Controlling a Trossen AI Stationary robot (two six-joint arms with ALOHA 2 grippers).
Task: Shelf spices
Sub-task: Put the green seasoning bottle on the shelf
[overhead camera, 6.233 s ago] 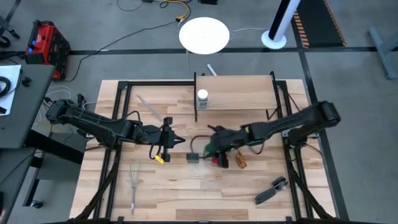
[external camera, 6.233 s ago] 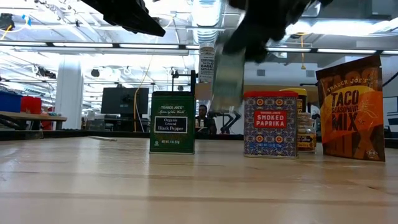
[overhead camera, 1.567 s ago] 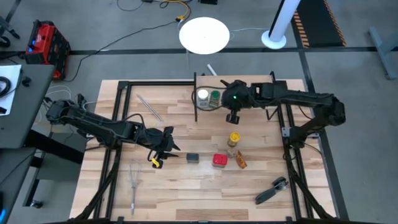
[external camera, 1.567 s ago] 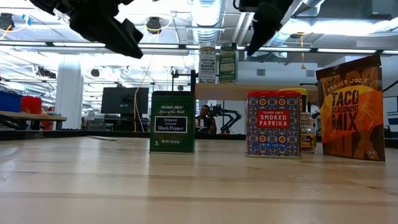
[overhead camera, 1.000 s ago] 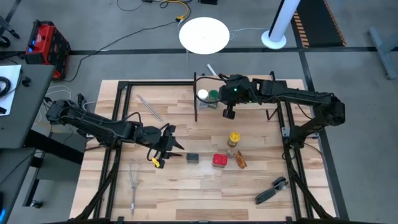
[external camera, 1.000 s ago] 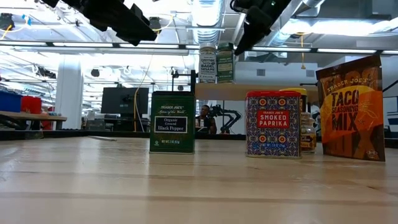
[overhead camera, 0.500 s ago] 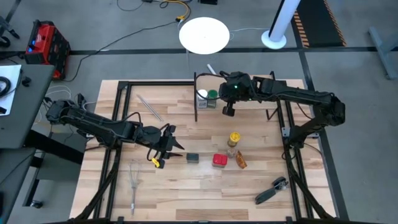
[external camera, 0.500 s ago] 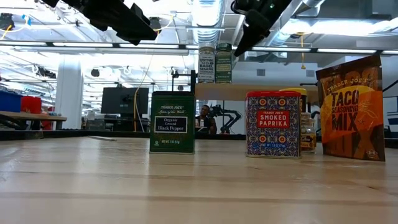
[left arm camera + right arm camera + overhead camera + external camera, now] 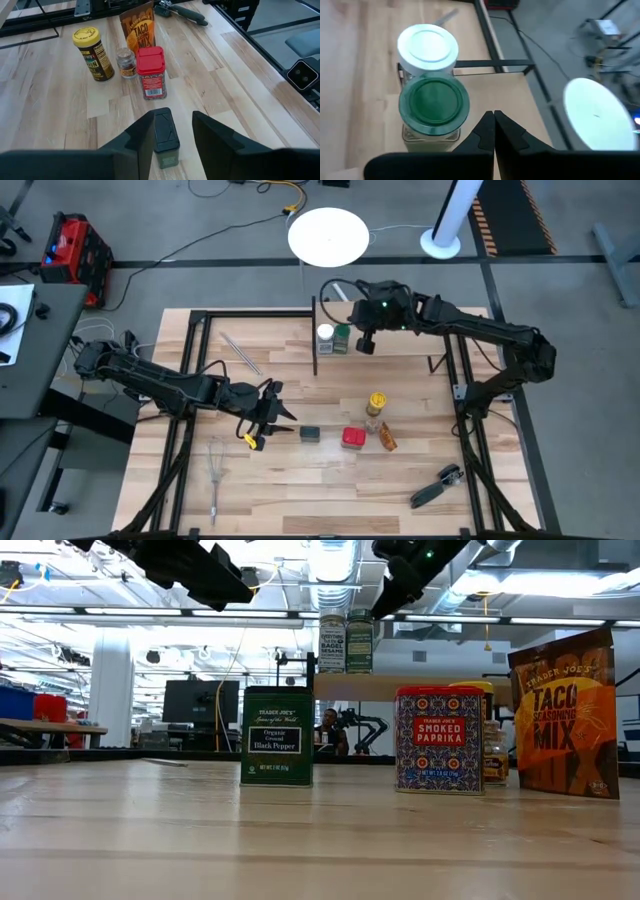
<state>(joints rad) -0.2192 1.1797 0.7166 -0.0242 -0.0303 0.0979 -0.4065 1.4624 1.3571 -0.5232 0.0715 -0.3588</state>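
Spices: 2 jars, white-capped [image 9: 325,333] and green-capped [image 9: 342,335], stand on the shelf [image 9: 400,345]; 5 wait on the table [image 9: 300,490]. Right tool [image 9: 364,343] clenched, empty, beside them; left tool [image 9: 281,414] parted, hovers by the dark tin [image 9: 310,434].

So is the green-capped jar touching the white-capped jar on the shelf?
Touching, it seems: in the right wrist view the green-capped jar and the white-capped jar stand cap against cap, no gap between them.
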